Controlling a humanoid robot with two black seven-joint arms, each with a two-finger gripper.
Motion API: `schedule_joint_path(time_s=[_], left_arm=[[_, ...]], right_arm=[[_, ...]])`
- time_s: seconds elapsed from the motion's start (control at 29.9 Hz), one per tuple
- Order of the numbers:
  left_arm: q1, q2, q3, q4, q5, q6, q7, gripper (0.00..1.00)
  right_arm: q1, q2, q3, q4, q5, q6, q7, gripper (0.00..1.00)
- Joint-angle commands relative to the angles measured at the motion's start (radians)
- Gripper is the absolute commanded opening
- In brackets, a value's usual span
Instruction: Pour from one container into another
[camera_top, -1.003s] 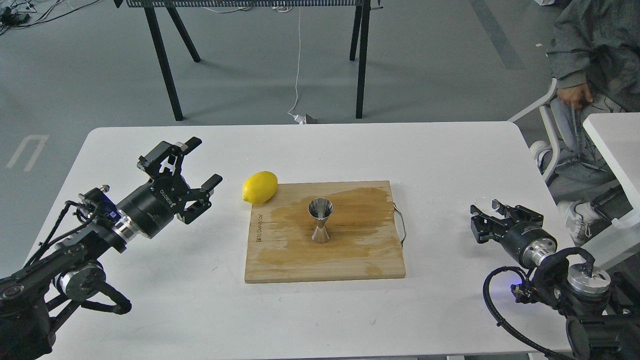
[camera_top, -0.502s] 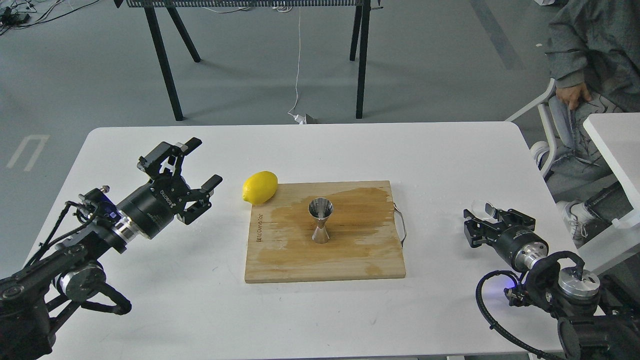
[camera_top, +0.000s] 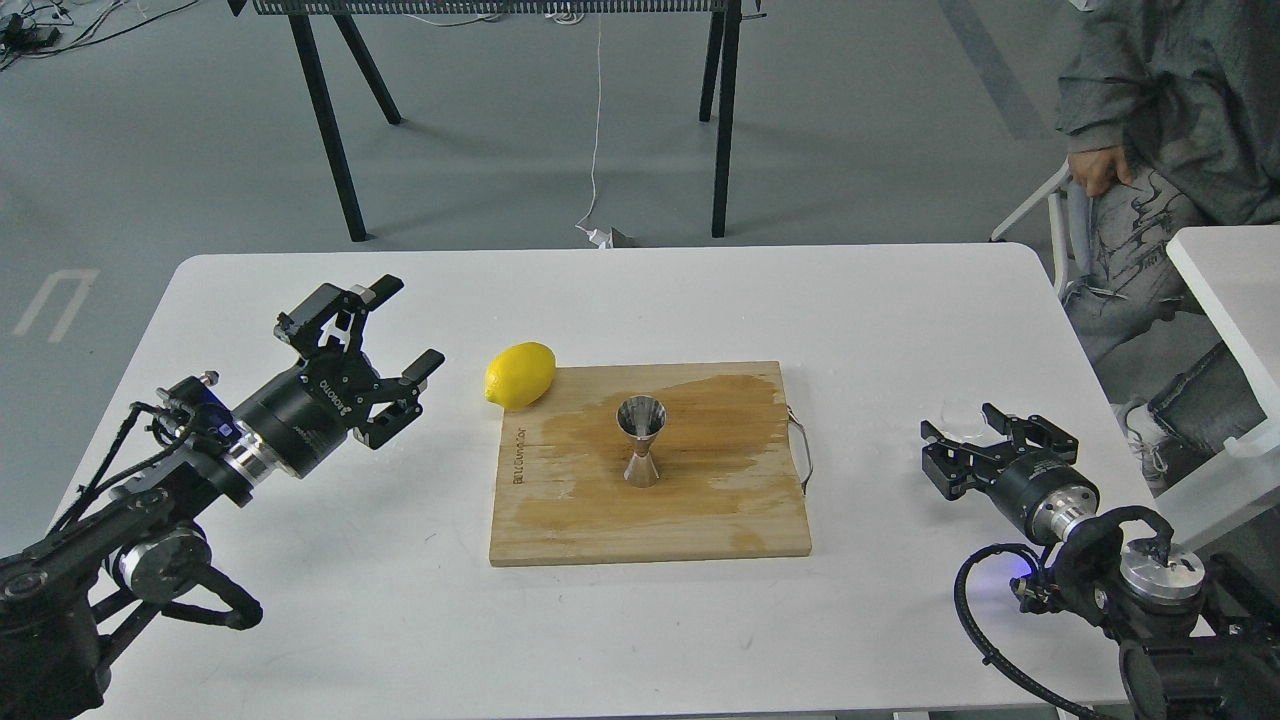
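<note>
The steel hourglass jigger (camera_top: 640, 442) stands upright in the middle of the wooden cutting board (camera_top: 560, 520), whose surface shows a wet stain. The small clear glass cup (camera_top: 958, 418) shows only faintly, low on the table at the right, between the spread fingers of my right gripper (camera_top: 958, 422). Whether the fingers touch it I cannot tell. Well left of the board my left gripper (camera_top: 412, 322) hovers open and empty, pointing towards the lemon.
A yellow lemon (camera_top: 520, 375) lies at the board's far left corner. The board has a metal handle (camera_top: 803, 450) on its right side. A seated person (camera_top: 1150, 150) is beyond the table's right end, beside a second white table (camera_top: 1230, 290).
My right gripper has moved slightly left at about the same height, and its fingers look wider apart. The person shifted left. The left arm stayed still.
</note>
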Motion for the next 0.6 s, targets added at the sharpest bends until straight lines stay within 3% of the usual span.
schedule_joint_path(time_s=[0.0, 0.37, 0.57], left_arm=[[0.000, 0.000, 0.000, 0.000, 0.000, 0.000, 0.000, 0.97], [0.002, 0.000, 0.001, 0.000, 0.000, 0.000, 0.000, 0.97], [0.003, 0.002, -0.002, 0.000, -0.005, 0.000, 0.000, 0.97]], right_arm=[[-0.041, -0.037, 0.011, 0.067, 0.002, -0.004, 0.001, 0.96], [-0.205, -0.227, 0.143, 0.420, 0.005, -0.021, 0.004, 0.96], [-0.101, -0.247, 0.180, 0.471, -0.006, 0.000, 0.003, 0.96]])
